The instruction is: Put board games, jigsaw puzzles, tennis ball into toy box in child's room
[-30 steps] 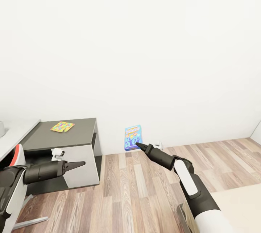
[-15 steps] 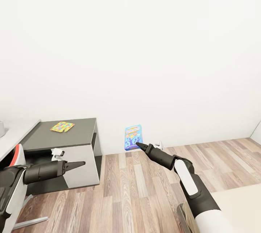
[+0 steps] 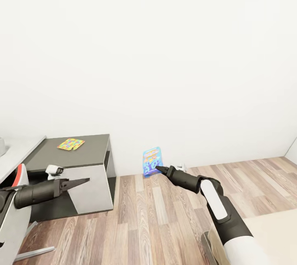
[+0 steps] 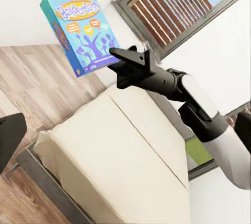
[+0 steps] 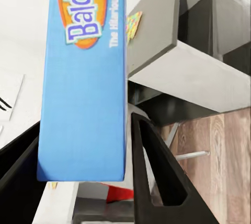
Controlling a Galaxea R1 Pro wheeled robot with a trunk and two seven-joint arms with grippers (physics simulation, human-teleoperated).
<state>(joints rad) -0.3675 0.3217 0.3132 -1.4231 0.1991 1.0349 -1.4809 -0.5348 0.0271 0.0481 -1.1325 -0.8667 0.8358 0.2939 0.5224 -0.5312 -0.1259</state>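
Blue and printed with cartoons, the small board game (image 3: 152, 161) is held upright in the air by the right gripper (image 3: 158, 169), above the wood-plank floor (image 3: 165, 211) and in front of the white wall (image 3: 165, 50); in the right wrist view its blue edge (image 5: 86, 78) is seen clamped between the two dark fingers (image 5: 157, 182), which are closed onto the box. In the left wrist view the same box (image 4: 79, 33) is seen at the tip of the right gripper (image 4: 116, 59), past the end of the beige mattress of the bed (image 4: 115, 156). The left gripper (image 3: 84, 181) is held out in front of the dark grey cabinet (image 3: 78, 162), its fingers spread wide open with nothing between them. A jigsaw puzzle (image 3: 71, 144) is laid flat on the cabinet top; the pale table (image 3: 16, 153) is joined to the cabinet at the left.
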